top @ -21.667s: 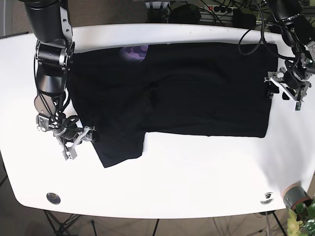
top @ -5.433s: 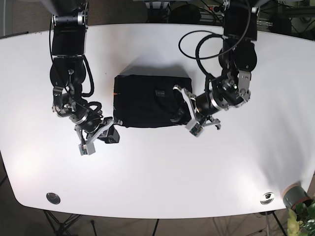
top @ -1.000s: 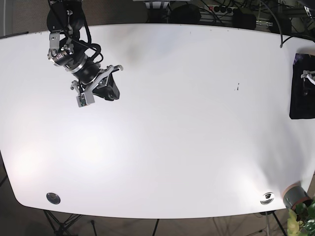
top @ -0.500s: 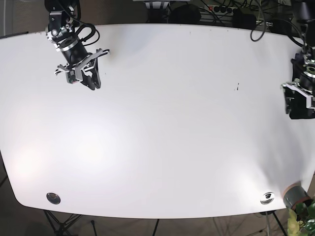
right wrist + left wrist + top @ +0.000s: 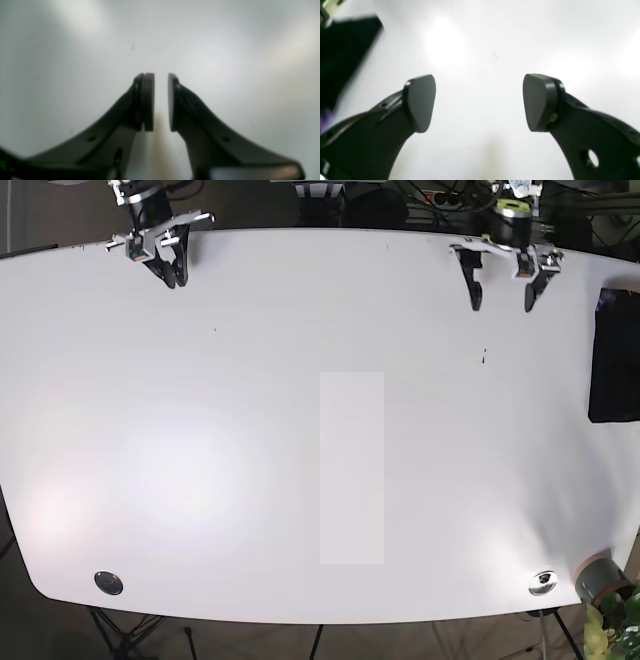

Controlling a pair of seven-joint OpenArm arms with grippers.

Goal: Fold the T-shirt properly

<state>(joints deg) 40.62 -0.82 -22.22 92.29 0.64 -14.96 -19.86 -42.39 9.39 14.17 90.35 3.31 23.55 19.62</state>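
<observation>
Since half a second ago both arms have pulled back to the table's (image 5: 300, 480) far edge: the right gripper (image 5: 172, 273) has gone from the far-left part of the top up to the rim, and the left gripper (image 5: 503, 293) has left the shirt (image 5: 612, 365) at the right edge and now hangs over the far side, well apart from it.

There is one shirt, a black folded bundle lying flat at the table's right edge, partly cut off by the base view. Neither gripper touches it. In the left wrist view the shirt (image 5: 342, 55) shows as a dark shape in the upper left corner, blurred.

There are two grippers. The left gripper (image 5: 479, 102) has its jaws spread wide with only white table between them, holding nothing. The right gripper (image 5: 161, 102) has its jaws drawn nearly together, a narrow slit of table showing between the pads, and nothing in them.

On the near edge of the table sit two small round fittings, one at the left (image 5: 108, 583) and one at the right (image 5: 543, 582). One grey pot (image 5: 598, 577) with a green plant (image 5: 618, 620) stands just off the near-right corner. A pale rectangle (image 5: 352, 468) shows at the middle of the table top.
</observation>
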